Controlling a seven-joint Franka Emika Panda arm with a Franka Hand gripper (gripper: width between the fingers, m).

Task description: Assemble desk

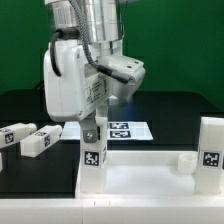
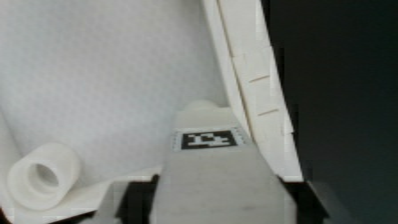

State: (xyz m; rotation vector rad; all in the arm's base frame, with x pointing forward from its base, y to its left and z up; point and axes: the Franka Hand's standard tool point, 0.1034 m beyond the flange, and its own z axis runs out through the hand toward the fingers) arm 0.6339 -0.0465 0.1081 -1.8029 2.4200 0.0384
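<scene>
My gripper [image 1: 91, 124] is shut on a white square-section desk leg [image 1: 93, 146], which stands upright at the tabletop's [image 1: 140, 175] corner on the exterior view's left. The leg bears black-and-white tags. In the wrist view the leg [image 2: 214, 170] fills the gap between the dark fingers [image 2: 139, 197] of the gripper [image 2: 215, 198], with one tag facing the camera. Beyond it lie the tabletop [image 2: 89, 80] and a round socket [image 2: 39, 176]. A second leg [image 1: 210, 152] stands upright at the tabletop's corner on the exterior view's right, next to a round socket [image 1: 186, 160].
Two more white tagged legs [image 1: 15, 136] [image 1: 41, 141] lie on the black table at the exterior view's left. The marker board [image 1: 131, 130] lies flat behind the tabletop. A green wall closes off the back.
</scene>
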